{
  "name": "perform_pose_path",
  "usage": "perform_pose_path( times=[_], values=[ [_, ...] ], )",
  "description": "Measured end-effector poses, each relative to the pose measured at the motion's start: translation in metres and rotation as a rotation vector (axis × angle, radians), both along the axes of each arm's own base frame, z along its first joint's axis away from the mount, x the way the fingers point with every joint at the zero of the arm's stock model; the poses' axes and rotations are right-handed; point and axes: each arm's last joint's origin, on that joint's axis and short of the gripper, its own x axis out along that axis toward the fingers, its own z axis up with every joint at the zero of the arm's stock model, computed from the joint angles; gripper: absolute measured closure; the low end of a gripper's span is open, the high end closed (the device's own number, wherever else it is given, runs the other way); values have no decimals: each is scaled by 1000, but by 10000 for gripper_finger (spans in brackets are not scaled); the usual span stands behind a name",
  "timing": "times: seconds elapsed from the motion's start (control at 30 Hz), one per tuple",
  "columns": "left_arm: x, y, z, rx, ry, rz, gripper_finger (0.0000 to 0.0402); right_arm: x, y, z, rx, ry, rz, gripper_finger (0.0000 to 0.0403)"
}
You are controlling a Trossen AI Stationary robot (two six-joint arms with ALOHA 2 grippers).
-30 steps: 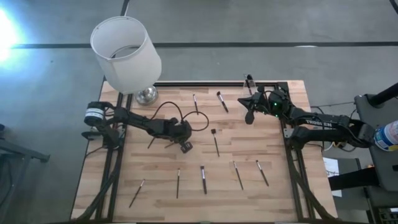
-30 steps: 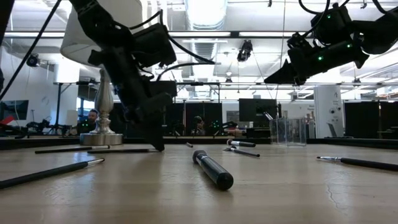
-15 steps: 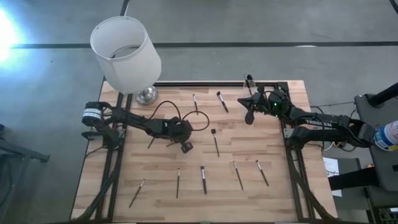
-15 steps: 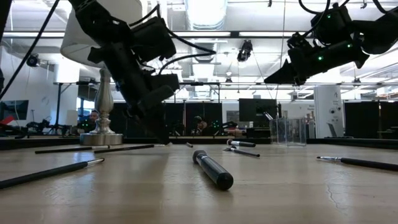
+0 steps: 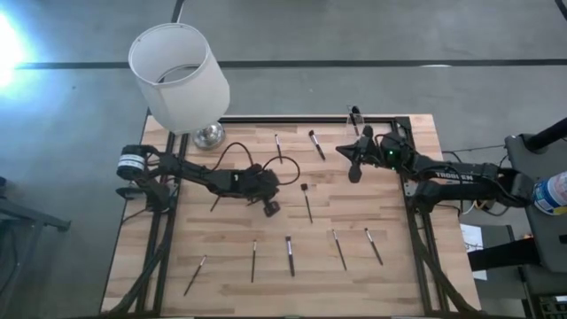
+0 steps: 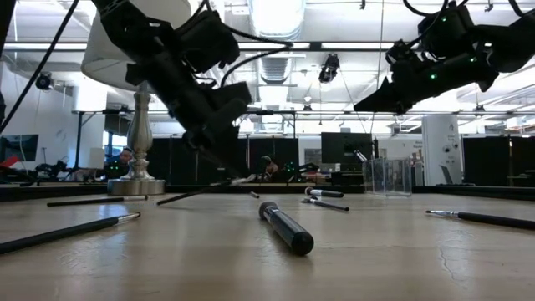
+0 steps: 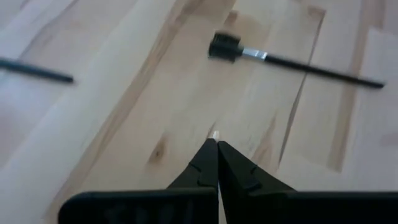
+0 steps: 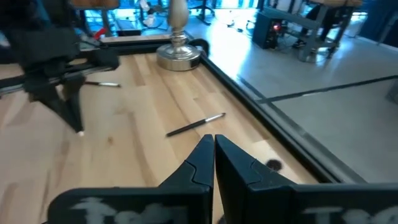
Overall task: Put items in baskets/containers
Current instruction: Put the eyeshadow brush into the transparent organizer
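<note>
Several thin brushes lie scattered on the wooden table. My left gripper is near the table's middle, shut on one thin brush. A broad-headed brush lies on the table just beyond it. The small clear cup stands at the far right edge, upright with a brush in it; it also shows in the low view. My right gripper hangs shut and empty above the table, on the near side of the cup. My left gripper pinches the thin brush between its two fingers, close to one end; a light tip pokes out just past the fingertips. The fingers slant down from above. The held end is raised, and the brush slopes down to its other end at the table.
A lamp with a big white shade and a metal base stands at the far left corner, my left arm's black cable looping over the table. More brushes lie along the near side and at the far middle.
My left gripper has risen from the table and gone a little toward the right edge, staying shut. The brush's held end has come up with it, so the brush now slopes, while its other end has stayed down at the table.
</note>
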Motion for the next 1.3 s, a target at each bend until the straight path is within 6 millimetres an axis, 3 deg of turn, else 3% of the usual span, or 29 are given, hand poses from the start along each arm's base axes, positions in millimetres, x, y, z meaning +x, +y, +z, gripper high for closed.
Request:
perform_pose_path(
  times=[0.57,0.97,1.13,1.3],
  values=[
    [14,-2,18,76,-208,-63,401,-3,36,-26,84,-121,148,389],
    [15,-6,29,173,-429,-78,401,0,39,-29,106,-136,168,317],
    [0,-5,30,194,-586,-67,401,13,39,-38,128,-164,215,288],
    [-15,-6,36,209,-760,-79,401,43,41,-44,140,-223,300,262]
  ],
)
